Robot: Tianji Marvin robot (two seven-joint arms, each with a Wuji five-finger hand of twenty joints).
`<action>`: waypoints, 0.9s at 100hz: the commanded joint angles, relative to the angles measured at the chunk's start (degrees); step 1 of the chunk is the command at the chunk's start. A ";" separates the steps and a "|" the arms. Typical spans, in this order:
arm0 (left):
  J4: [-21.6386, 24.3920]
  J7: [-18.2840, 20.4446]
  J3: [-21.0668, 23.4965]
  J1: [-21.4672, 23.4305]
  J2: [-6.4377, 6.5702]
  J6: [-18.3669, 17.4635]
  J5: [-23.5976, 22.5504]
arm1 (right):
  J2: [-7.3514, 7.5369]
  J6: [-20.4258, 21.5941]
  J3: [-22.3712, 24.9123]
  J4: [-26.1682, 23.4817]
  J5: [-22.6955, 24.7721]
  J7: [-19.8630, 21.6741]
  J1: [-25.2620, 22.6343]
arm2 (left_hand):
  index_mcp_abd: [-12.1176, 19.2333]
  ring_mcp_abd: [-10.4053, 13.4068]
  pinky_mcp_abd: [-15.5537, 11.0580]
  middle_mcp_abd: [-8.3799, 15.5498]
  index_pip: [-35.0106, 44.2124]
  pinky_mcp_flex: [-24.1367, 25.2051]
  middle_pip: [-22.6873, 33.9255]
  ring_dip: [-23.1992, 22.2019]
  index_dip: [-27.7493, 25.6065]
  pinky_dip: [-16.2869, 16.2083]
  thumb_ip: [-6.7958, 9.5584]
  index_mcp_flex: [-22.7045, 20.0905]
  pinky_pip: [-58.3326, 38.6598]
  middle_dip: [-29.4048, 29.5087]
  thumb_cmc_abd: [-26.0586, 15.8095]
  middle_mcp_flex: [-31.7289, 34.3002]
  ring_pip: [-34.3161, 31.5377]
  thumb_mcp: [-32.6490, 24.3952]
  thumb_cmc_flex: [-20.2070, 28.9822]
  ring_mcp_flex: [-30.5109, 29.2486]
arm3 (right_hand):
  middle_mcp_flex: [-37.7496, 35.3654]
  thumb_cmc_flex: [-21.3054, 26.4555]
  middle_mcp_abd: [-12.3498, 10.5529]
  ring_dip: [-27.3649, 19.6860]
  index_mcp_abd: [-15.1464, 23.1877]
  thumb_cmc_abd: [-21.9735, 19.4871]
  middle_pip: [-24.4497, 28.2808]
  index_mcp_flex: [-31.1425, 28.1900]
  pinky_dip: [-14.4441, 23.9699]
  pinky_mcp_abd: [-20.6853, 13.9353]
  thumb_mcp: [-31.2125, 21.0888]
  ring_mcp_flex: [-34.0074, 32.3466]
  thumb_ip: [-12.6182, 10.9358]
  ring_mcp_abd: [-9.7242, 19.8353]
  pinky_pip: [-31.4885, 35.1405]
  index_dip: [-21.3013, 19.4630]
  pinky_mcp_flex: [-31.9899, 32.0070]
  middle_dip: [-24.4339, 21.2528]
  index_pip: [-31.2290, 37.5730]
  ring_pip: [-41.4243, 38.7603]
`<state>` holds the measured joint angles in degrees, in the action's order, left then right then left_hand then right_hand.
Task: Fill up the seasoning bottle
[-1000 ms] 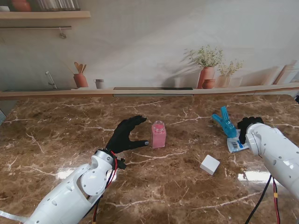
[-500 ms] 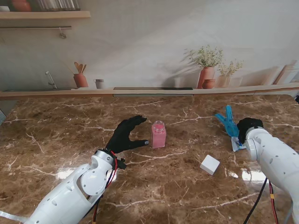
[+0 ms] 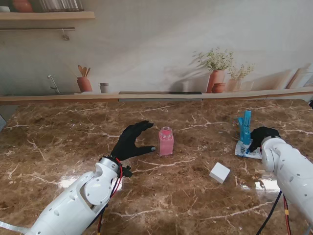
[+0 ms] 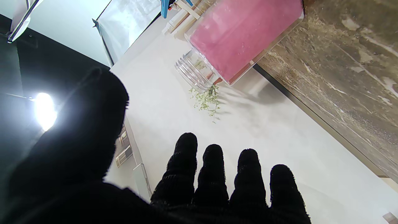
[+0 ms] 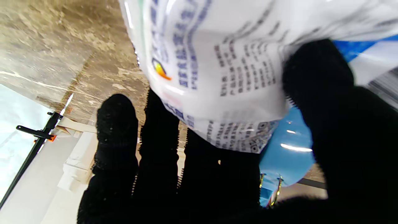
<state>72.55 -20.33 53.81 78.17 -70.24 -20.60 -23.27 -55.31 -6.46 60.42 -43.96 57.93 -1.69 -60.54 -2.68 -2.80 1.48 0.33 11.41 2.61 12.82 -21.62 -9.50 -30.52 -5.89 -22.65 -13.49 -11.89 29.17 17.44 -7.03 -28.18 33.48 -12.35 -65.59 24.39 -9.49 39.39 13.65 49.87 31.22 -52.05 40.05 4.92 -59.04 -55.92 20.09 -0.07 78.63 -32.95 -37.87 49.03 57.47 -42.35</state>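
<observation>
While the black-gloved right hand [image 3: 261, 134] clenches a glossy white printed pouch [image 5: 217, 62] with its blue plastic clip [image 3: 244, 128], the left hand [image 3: 131, 142] spreads open just beside the square, clear pink-filled seasoning bottle [image 3: 166, 141], not touching it.

A brown marble table [image 3: 195, 196] fills the lower frame. At its centre stands a pink seasoning bottle [image 3: 166, 141]; a white cube [image 3: 219, 173] lies lower right of it.
</observation>
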 commanded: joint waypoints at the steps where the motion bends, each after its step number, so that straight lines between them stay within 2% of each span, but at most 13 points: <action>1: 0.20 -0.20 0.05 0.30 -0.11 -0.19 -0.09 | -0.92 -1.19 0.39 0.13 -0.18 0.20 -2.50 | 0.34 2.45 -2.33 0.96 0.80 0.43 -0.86 0.39 -0.94 -0.68 1.28 -1.43 -0.34 0.30 -1.81 2.33 0.56 1.07 1.22 -0.79 | -4.02 10.33 0.75 4.46 9.36 -6.35 6.44 -1.48 2.24 -0.37 -8.88 -5.26 -4.58 1.72 4.84 -1.32 -1.24 2.93 -2.45 -10.46; 8: 0.26 -0.31 0.05 0.38 -0.13 -0.24 -0.08 | -1.34 -1.81 2.35 -1.24 -0.27 -0.40 -3.75 | 0.29 2.38 -2.29 0.88 0.82 0.39 -0.84 0.36 -0.96 -0.75 1.30 -1.47 -0.35 0.29 -1.83 2.42 0.52 1.16 1.23 -0.87 | -4.06 11.16 0.50 6.18 10.52 -7.73 7.86 -1.77 2.96 -1.41 -9.44 -5.00 -4.41 1.80 6.85 -8.61 -1.56 4.61 -4.26 -13.55; 12: 0.28 -0.30 0.03 0.38 -0.13 -0.30 -0.07 | -1.56 -2.09 3.75 -2.30 -0.21 -0.45 -4.60 | 0.28 2.37 -2.28 0.80 0.79 0.41 -0.87 0.36 -0.96 -0.79 1.31 -1.41 -0.35 0.31 -2.00 2.36 0.55 1.21 1.20 -0.79 | -3.79 11.45 0.46 7.13 10.76 -8.31 8.61 -1.81 3.46 -1.89 -9.75 -4.63 -4.46 1.81 7.88 -11.42 -1.49 5.68 -4.91 -15.09; 29: 0.59 0.21 0.01 0.45 -0.01 -0.67 0.07 | -2.58 -2.85 10.56 -8.29 0.07 -1.08 -8.96 | 0.24 2.09 -2.24 0.56 0.85 0.36 -1.02 0.35 -1.04 -1.08 1.34 -1.79 -0.61 0.38 -2.48 2.20 0.61 2.05 0.72 -0.43 | -3.89 12.30 0.50 8.82 10.43 -9.48 9.89 -2.03 5.38 -3.82 -10.05 -4.60 -4.94 1.31 13.00 -16.08 -3.48 7.35 -5.75 -18.42; 47: 0.67 -0.07 -0.05 0.41 -0.08 -0.86 -0.03 | -3.53 -2.21 16.24 -14.65 0.28 -2.48 -12.95 | 0.33 1.95 -2.00 0.53 0.66 0.46 -1.10 0.30 -1.04 -1.22 1.54 -1.82 -0.63 0.43 -2.62 2.22 0.57 2.67 0.91 -0.41 | -3.70 14.33 0.60 13.20 9.25 -13.12 12.34 -3.67 8.02 -6.00 -9.58 -4.31 -5.19 0.57 19.19 -23.48 -5.32 11.65 -7.39 -24.35; 63: 1.15 -0.29 -0.14 0.54 -0.08 -0.91 -0.31 | -4.35 -2.12 18.89 -18.56 -0.18 -4.58 -15.13 | 0.35 2.00 -1.96 0.55 0.57 0.45 -1.09 0.29 -1.05 -1.36 1.64 -1.91 -0.67 0.43 -2.75 2.29 0.56 3.06 1.05 -0.47 | -3.45 15.87 0.70 15.52 7.83 -15.71 13.77 -4.65 9.89 -5.89 -9.64 -4.51 -6.01 0.33 21.83 -28.14 -6.59 14.41 -6.76 -26.73; 79: 1.71 -0.14 -0.01 0.68 0.05 -0.84 -0.59 | -5.18 -2.29 20.50 -21.01 -1.80 -6.66 -16.52 | 0.23 1.96 -1.86 0.49 0.50 0.38 -1.08 0.27 -1.07 -1.60 1.71 -1.90 -0.91 0.43 -3.07 2.36 0.54 3.31 1.18 -0.55 | -3.12 16.96 0.58 16.40 6.60 -16.29 15.30 -5.83 10.50 -5.62 -10.43 -4.99 -6.91 0.46 22.56 -31.00 -7.66 15.95 -5.42 -27.93; 90: 2.04 -0.26 0.03 0.79 0.01 -0.77 -0.60 | -6.22 -2.32 21.41 -22.08 -4.28 -10.35 -17.36 | -0.04 1.69 -1.77 0.22 0.50 0.19 -1.03 0.22 -1.10 -2.04 1.74 -2.09 -1.52 0.41 -3.11 2.51 0.46 3.55 1.25 -0.65 | -3.01 17.23 0.69 16.91 6.29 -16.86 16.01 -6.05 10.87 -5.48 -10.37 -5.30 -7.21 0.51 23.08 -32.25 -8.08 16.48 -5.03 -28.74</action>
<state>74.22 -20.41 53.93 78.74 -70.18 -21.35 -23.77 -60.64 -8.53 81.45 -64.90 54.39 -10.82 -77.45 -2.68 -2.79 1.48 0.27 11.41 2.61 12.82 -21.62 -9.79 -31.34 -5.89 -22.68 -13.49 -11.89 27.85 19.00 -7.03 -26.35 33.48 -12.35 -66.39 29.98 -8.70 52.88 12.25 41.72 42.77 -53.92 49.21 2.01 -58.96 -56.50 20.24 -1.44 95.97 -62.88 -43.89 63.60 50.11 -65.34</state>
